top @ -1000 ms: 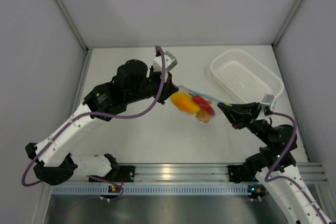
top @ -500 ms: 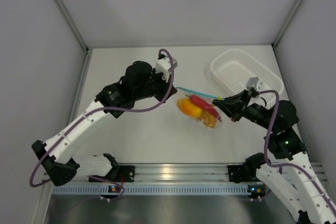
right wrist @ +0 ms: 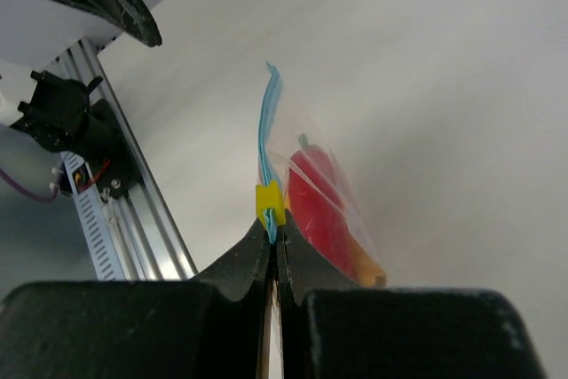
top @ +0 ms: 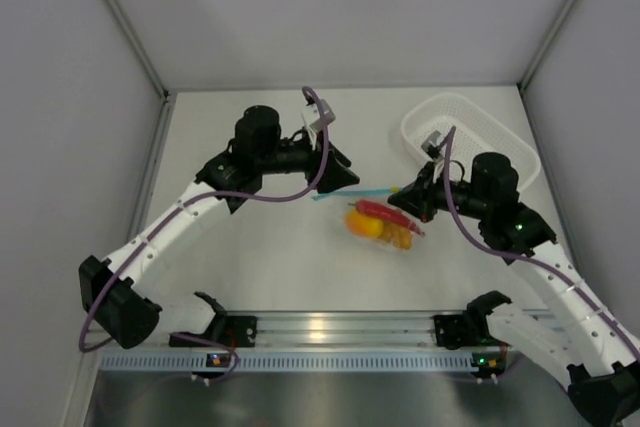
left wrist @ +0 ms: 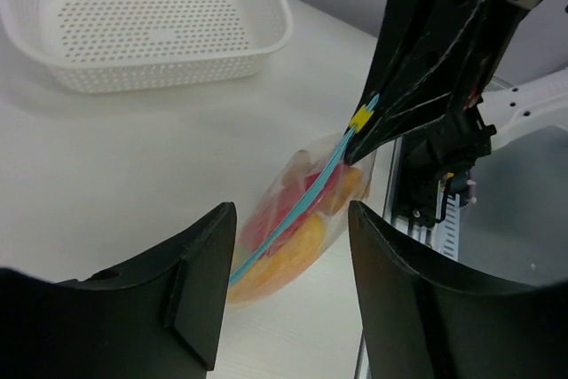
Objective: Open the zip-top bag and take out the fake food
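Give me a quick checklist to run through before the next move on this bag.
1. Right gripper clamped on the zip-top bag: ok, shut on the blue zip strip just below the yellow slider.
2. Left gripper holding the strip's other end: not ok, it is open and the strip is not clamped.
3. Zip opened: cannot tell, no gap in the strip shows in any view.
4. Fake food out of the bag: not ok, the red and orange pieces are all inside.
5. Bag lifted off the table: cannot tell, it hangs from the right gripper but its lower end may be touching.
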`<state>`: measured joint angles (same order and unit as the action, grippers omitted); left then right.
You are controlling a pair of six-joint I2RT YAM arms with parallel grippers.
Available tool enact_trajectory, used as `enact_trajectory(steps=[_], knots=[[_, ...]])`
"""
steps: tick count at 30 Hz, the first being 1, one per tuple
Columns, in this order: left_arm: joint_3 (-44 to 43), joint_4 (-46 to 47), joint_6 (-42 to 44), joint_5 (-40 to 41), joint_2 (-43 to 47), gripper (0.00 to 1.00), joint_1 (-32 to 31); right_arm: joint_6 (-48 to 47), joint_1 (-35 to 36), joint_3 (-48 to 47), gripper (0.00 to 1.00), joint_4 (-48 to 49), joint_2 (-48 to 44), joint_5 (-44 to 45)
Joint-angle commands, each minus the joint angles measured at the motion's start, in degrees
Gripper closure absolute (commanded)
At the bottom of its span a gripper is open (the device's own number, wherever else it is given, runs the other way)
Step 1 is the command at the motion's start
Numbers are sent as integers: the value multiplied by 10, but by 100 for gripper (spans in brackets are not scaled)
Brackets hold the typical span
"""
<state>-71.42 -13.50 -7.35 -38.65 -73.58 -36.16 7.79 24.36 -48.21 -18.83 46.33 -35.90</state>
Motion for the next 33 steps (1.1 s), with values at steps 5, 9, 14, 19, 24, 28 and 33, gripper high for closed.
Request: enact_trajectory(steps=[5,9,14,19,24,28,33], knots=[[-3,164,2,-136,-55,46,-19,-44,56,-37,100,-37,4,22],[-15,170,14,-180,-85,55,-39,-45,61,-36,100,-36,3,21],[-17,169,30,-225,-101,59,-55,-38,62,-34,100,-29,3,31],[-20,175,29,-224,-118,64,-63,-37,62,-33,100,-25,11,22],[-20,181,29,-218,-125,67,-63,-38,62,-24,100,-10,9,8],[-21,182,31,-212,-133,69,-63,-37,61,-22,100,-8,8,3],[-23,196,20,-222,-137,73,-63,-37,62,-22,100,-5,10,0]])
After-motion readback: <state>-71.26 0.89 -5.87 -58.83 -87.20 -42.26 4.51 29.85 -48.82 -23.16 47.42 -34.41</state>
